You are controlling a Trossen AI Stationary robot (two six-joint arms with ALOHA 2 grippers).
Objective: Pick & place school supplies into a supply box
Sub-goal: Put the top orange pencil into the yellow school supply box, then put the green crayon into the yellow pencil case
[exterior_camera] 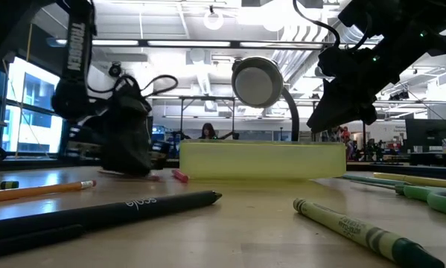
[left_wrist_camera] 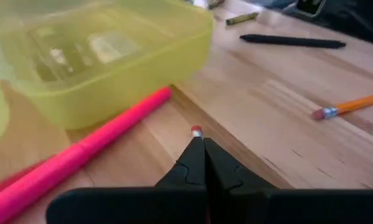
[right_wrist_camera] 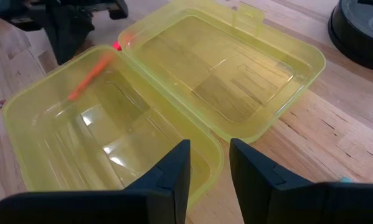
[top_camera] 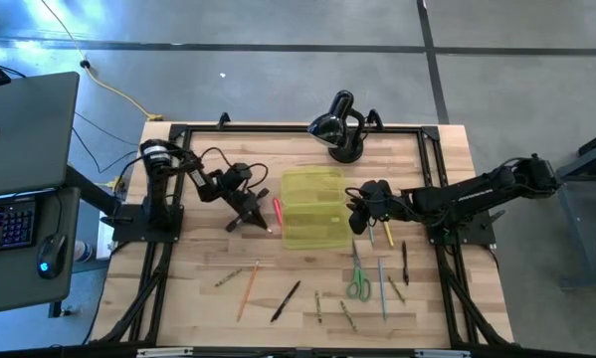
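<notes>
The translucent yellow-green supply box lies open at the table's middle, its two halves side by side. A pink pen lies on the wood along the box's left wall. My left gripper is low at the table just left of the pen and is shut. A small red-tipped pencil end shows at its fingertips. My right gripper is open above the box's right end, its fingers on either side of the rim without touching. Other pencils, pens and green-handled scissors lie on the near part of the table. My left gripper holds nothing between its two shut fingers. Only the red eraser end of a pencil shows past the fingertips; the fingers hide the rest. The fingers slant down toward the table, and the eraser end is beside the pink pen.
A black domed device stands at the far edge behind the box. An orange pencil, a black pen and crayons lie near the front edge, and more pens to the right. A laptop stands off the table's left side.
</notes>
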